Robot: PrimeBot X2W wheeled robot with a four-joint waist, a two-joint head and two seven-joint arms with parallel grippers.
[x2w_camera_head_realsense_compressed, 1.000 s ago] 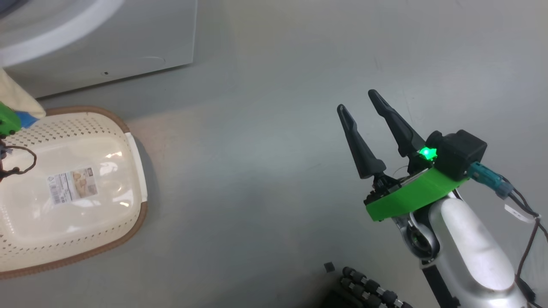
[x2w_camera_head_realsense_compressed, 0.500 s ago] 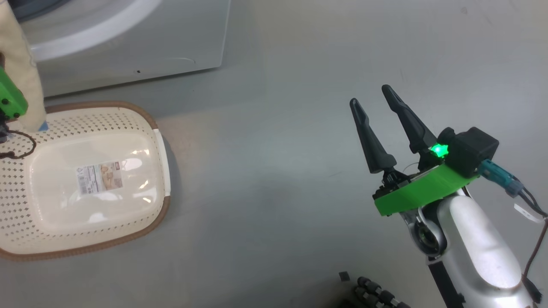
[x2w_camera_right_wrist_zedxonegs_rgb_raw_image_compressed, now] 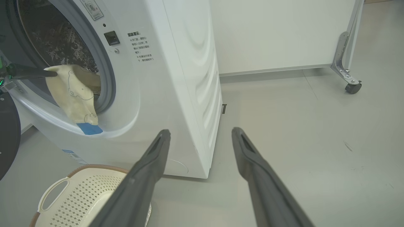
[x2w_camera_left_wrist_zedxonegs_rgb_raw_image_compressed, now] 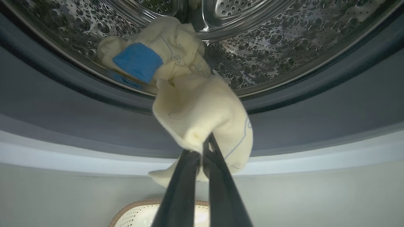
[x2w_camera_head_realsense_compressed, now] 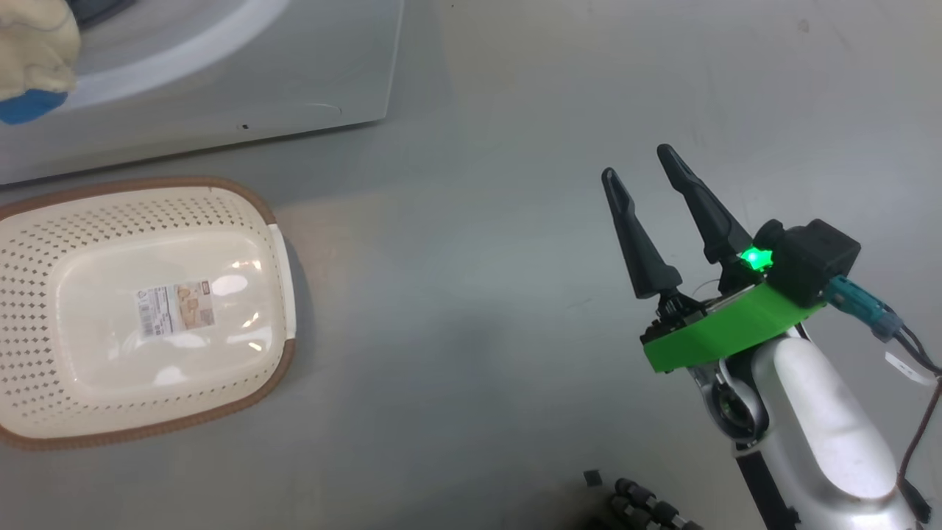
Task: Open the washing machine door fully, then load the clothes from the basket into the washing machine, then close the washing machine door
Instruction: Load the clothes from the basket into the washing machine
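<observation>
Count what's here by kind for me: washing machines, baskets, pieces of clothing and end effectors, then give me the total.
washing machine: 1
basket: 1
garments: 2
end effectors: 2 (left end effector, shut on a garment; right end effector, open)
Total: 6

1. The right gripper has two long, matt dark fingers that taper to narrow tips. The right wrist view shows a slot-like hollow near each tip.
2. A bright green plate, flat and wedge-shaped, sits under the finger bases, with small dark hardware at its front edge.
3. A green light glows beside a black box.
4. A teal plug leaves the box. A thin dark cable with a white tag follows.
5. The forearm is smooth, rounded and glossy silver-white, with a metal ring at the wrist.
6. A black wheel with rollers shows at the bottom edge.
7. The left gripper has the same slim dark fingers.
</observation>
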